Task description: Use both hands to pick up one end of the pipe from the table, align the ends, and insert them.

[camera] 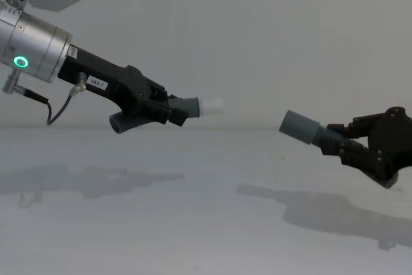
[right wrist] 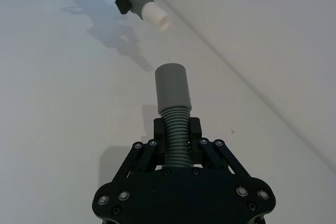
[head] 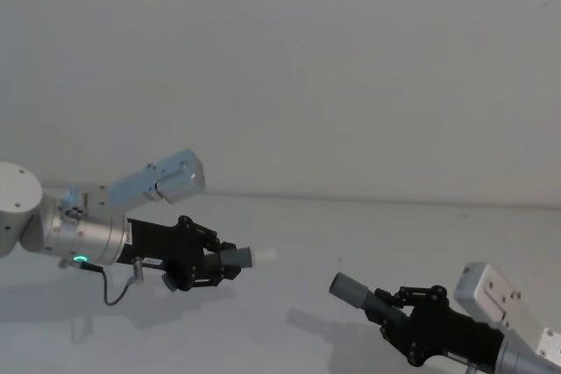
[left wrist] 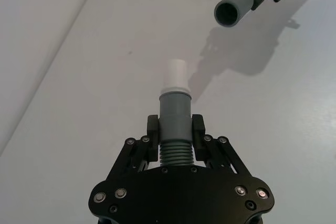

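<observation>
Grey hose pieces are both lifted clear of the white table (camera: 193, 223) — pickup looks done, while alignment and insertion remain. The left gripper (camera: 172, 111) has its fingers pinching the smooth cuff of the piece with the whitish tip (camera: 212, 105); the right gripper (camera: 341, 141) clamps the ribs behind the grey cuff (camera: 297, 125). Tip and cuff face each other, well apart — the cuff sits slightly lower in the chest view.
</observation>
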